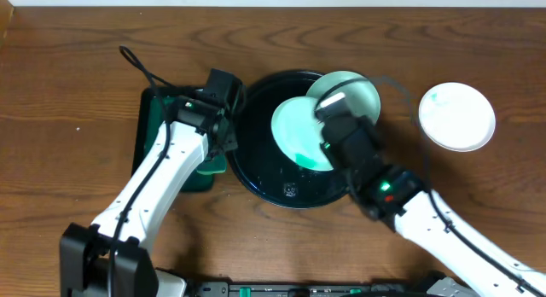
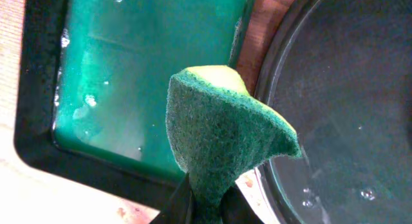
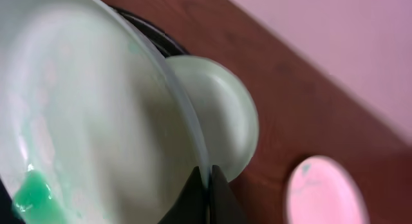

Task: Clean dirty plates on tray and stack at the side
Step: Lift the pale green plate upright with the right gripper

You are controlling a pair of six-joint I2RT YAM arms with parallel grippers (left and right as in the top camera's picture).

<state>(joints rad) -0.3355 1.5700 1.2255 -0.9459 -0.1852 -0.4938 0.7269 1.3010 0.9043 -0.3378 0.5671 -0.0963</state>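
Right pincer tight on smeared plate, left pincer on sponge: grips plain only from wrists

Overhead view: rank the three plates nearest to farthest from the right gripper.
1. Smeared plate: clamped by its rim in the right gripper, tilted over the black tray.
2. Second plate: just beyond the gripper, at the tray's far-right rim.
3. Third plate: off the tray, far right.

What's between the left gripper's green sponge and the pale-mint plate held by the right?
Between green sponge and round pale-mint plate, only bare glossy black round tray floor, seen overhead.
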